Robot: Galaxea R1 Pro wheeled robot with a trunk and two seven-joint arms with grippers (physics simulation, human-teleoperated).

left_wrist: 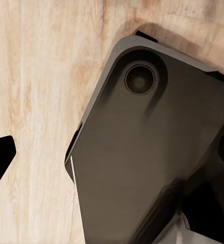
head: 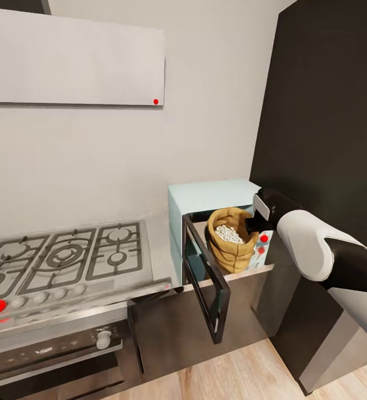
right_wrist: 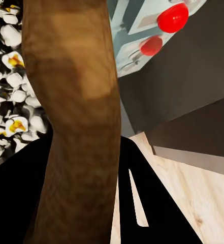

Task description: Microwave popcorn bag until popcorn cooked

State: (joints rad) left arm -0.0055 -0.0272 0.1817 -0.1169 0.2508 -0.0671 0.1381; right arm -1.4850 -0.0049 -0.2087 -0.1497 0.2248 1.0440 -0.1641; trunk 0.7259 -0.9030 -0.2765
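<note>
I'm carrying the popcorn bag (head: 232, 239) w/ the right tool (head: 254, 224) pinching its rolled rim, lower right of center, at the microwave (head: 205, 195) mouth (door hanging open). Popcorn (head: 229, 234) is looking puffed. Next, I'm judging: settle bag inside, let go.

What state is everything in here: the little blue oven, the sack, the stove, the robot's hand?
microwave: door swung wide open, red light showing.
popcorn bag: upright at the microwave's opening, top open, rim held by the right gripper.
popcorn: whitish pieces heaped inside the bag.
gas hob: no flames visible, nothing on the burners.
oven below the hob: door closed.
</note>
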